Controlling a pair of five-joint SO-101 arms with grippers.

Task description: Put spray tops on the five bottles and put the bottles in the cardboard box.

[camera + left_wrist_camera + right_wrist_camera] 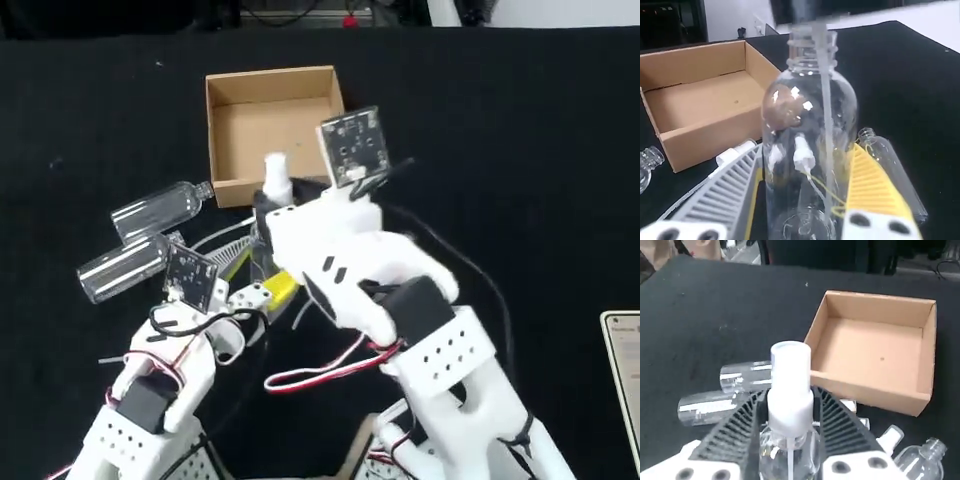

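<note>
Between your left gripper's (807,155) grey and yellow fingers stands a clear bottle (810,115), upright and clamped at its body. Directly above it, your right gripper (790,392) is closed on a white spray top (788,370), with its black ribbed fingers pressing the collar from both sides. The top's thin tube (826,125) runs down inside the bottle, and the neck threads show bare beneath the top. Just beyond both grippers' tips sits the cardboard box (870,389), open upward. Off one flank of your right gripper a second bottle (742,376) and a third bottle (705,407) lie on their sides, near each other. Off the other flank lie a fourth bottle (920,460) and a loose top (890,436).
</note>
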